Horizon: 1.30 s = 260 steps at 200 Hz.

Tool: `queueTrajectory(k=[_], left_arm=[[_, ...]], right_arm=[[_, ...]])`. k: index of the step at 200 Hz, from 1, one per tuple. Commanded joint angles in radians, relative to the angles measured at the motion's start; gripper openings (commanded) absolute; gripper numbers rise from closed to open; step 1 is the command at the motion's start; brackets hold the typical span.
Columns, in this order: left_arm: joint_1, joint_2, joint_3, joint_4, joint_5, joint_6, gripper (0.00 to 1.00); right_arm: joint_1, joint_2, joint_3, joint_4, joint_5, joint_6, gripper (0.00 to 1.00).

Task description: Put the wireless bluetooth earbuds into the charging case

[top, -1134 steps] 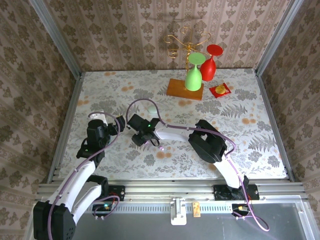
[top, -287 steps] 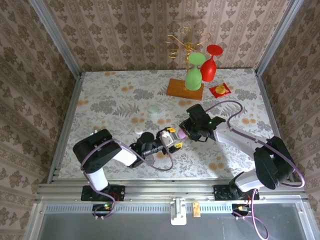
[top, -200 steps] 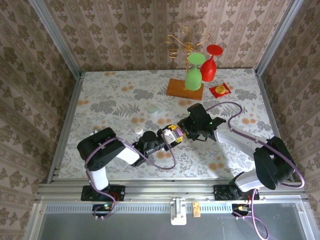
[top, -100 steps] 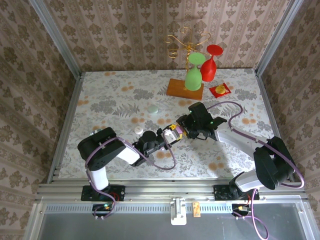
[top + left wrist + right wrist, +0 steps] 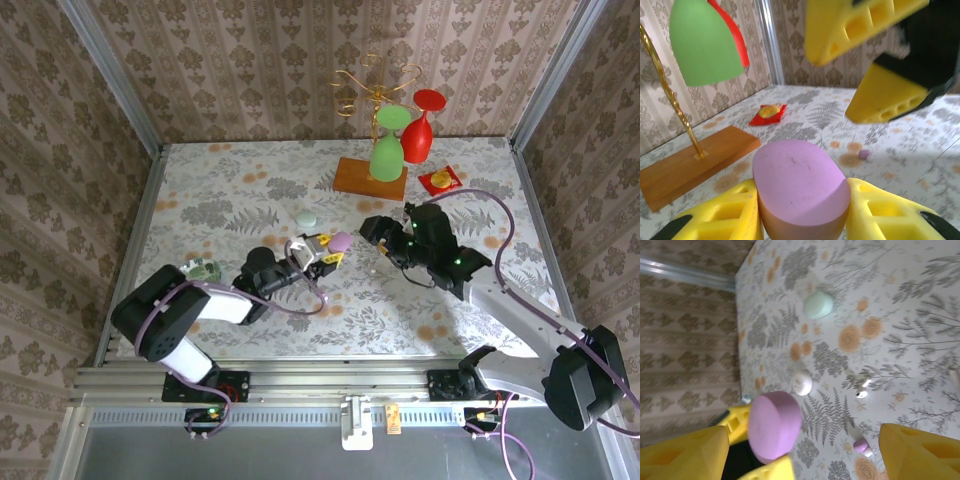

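Observation:
My left gripper is shut on the purple oval charging case, with a yellow finger on each side, holding it above the table. The right gripper stands open just right of the case, facing it and not touching it; its yellow fingers hang in front of the case in the left wrist view. Two earbuds lie loose on the table below: a whitish earbud and a purple one.
A green oval case and a white one lie on the flowered table. At the back stand a green glass, a red glass, a gold rack on a wooden base, and a red packet.
The right gripper has opened, let go of the purple case and drawn back to the right. The left gripper closed tighter on the case and carried it slightly up and back.

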Motion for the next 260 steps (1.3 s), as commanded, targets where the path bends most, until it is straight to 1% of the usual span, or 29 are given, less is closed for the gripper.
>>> queueTrajectory(k=[1, 13, 22, 36, 52, 74, 92, 101, 115, 126, 136, 159, 164, 180, 189, 194, 202, 208, 226, 237, 246, 254, 260], left_arm=[[0.032, -0.083, 0.009, -0.032, 0.177, -0.112, 0.29], [0.047, -0.121, 0.031, -0.084, 0.202, -0.137, 0.29], [0.053, -0.141, 0.046, -0.118, 0.253, -0.142, 0.3], [0.055, -0.163, 0.069, -0.159, 0.282, -0.138, 0.3], [0.06, -0.167, 0.092, -0.19, 0.308, -0.139, 0.3], [0.065, -0.165, 0.104, -0.172, 0.322, -0.153, 0.3], [0.069, -0.162, 0.112, -0.156, 0.328, -0.169, 0.3], [0.073, -0.162, 0.115, -0.156, 0.323, -0.168, 0.3], [0.083, -0.162, 0.112, -0.156, 0.316, -0.161, 0.3], [0.091, -0.161, 0.11, -0.158, 0.312, -0.155, 0.31], [0.097, -0.16, 0.11, -0.158, 0.312, -0.155, 0.31], [0.102, -0.164, 0.112, -0.15, 0.309, -0.149, 0.36], [0.102, -0.163, 0.113, -0.15, 0.304, -0.144, 0.39], [0.097, -0.167, 0.112, -0.146, 0.266, -0.117, 0.58], [0.084, -0.168, 0.106, -0.147, 0.218, -0.078, 0.65], [0.073, -0.169, 0.101, -0.148, 0.163, -0.054, 0.69], [0.056, -0.168, 0.093, -0.146, 0.109, -0.009, 0.74], [0.041, -0.167, 0.088, -0.138, 0.059, 0.018, 0.76], [0.016, -0.146, 0.078, -0.087, -0.019, 0.06, 0.77], [0.01, -0.129, 0.072, -0.033, -0.045, 0.053, 0.76], [0.01, -0.114, 0.071, 0.006, -0.054, 0.04, 0.7], [0.009, -0.106, 0.076, 0.021, -0.054, 0.028, 0.62], [0.009, -0.1, 0.081, 0.02, -0.046, 0.025, 0.61]], right_arm=[[-0.042, 0.013, -0.051, 0.203, -0.247, -0.059, 0.79], [-0.044, 0.043, -0.058, 0.297, -0.345, -0.024, 0.79], [-0.044, 0.075, -0.058, 0.367, -0.422, 0.026, 0.78], [-0.039, 0.127, -0.076, 0.556, -0.507, 0.13, 0.77], [-0.033, 0.166, -0.103, 0.73, -0.522, 0.245, 0.74], [-0.017, 0.206, -0.099, 0.812, -0.539, 0.295, 0.66], [-0.008, 0.222, -0.103, 0.856, -0.545, 0.323, 0.54], [-0.008, 0.225, -0.106, 0.868, -0.55, 0.334, 0.45], [-0.008, 0.221, -0.107, 0.872, -0.549, 0.343, 0.38], [-0.008, 0.219, -0.107, 0.88, -0.541, 0.354, 0.27], [-0.008, 0.218, -0.103, 0.889, -0.539, 0.364, 0.22], [-0.008, 0.211, -0.09, 0.878, -0.531, 0.369, 0.2], [-0.008, 0.21, -0.087, 0.876, -0.526, 0.369, 0.19], [-0.007, 0.206, -0.079, 0.876, -0.499, 0.38, 0.18], [-0.008, 0.201, -0.078, 0.876, -0.471, 0.386, 0.18], [-0.007, 0.198, -0.076, 0.878, -0.456, 0.389, 0.17], [-0.007, 0.195, -0.076, 0.887, -0.431, 0.394, 0.17], [-0.007, 0.196, -0.074, 0.897, -0.41, 0.397, 0.18], [-0.005, 0.207, -0.071, 0.93, -0.371, 0.425, 0.17], [-0.002, 0.223, -0.076, 0.97, -0.355, 0.454, 0.17], [0.001, 0.236, -0.079, 1.007, -0.347, 0.478, 0.17], [0.005, 0.248, -0.083, 1.036, -0.34, 0.494, 0.17], [0.008, 0.249, -0.085, 1.053, -0.336, 0.507, 0.17]])
